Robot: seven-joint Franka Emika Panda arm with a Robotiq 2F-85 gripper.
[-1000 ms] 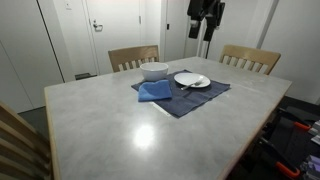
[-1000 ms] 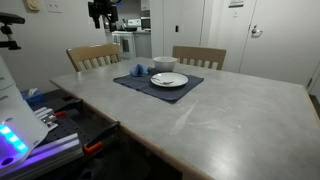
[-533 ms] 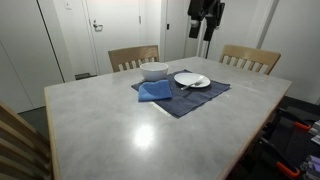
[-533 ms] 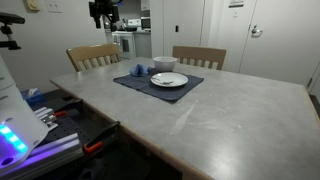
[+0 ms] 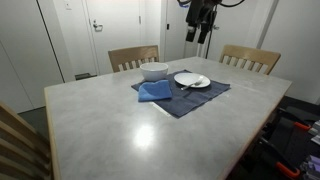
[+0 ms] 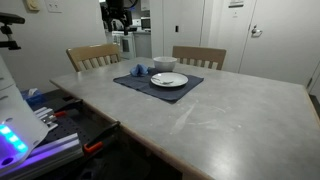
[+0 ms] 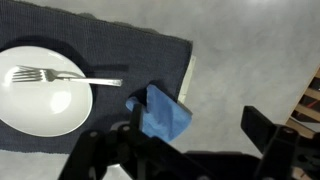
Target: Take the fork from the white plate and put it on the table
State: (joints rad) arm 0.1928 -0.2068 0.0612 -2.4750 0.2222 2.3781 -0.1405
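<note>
Fork [image 7: 68,77] and white plate [image 7: 40,112], one each

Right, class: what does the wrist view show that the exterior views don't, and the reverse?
Wrist view only: a close view of the fork with tines on the white plate, handle crossing its rim; the gripper with fingers wide apart. Exterior views only: a white bowl, two wooden chairs, the gripper high above the table. Both: plate, fork, blue cloth, dark blue placemat.

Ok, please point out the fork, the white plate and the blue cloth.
fork [image 7: 68,77]: wrist view, handle near tines.
white plate [image 7: 45,112]: wrist view, bare lower surface.
blue cloth [image 7: 165,116]: wrist view, its centre.
</note>
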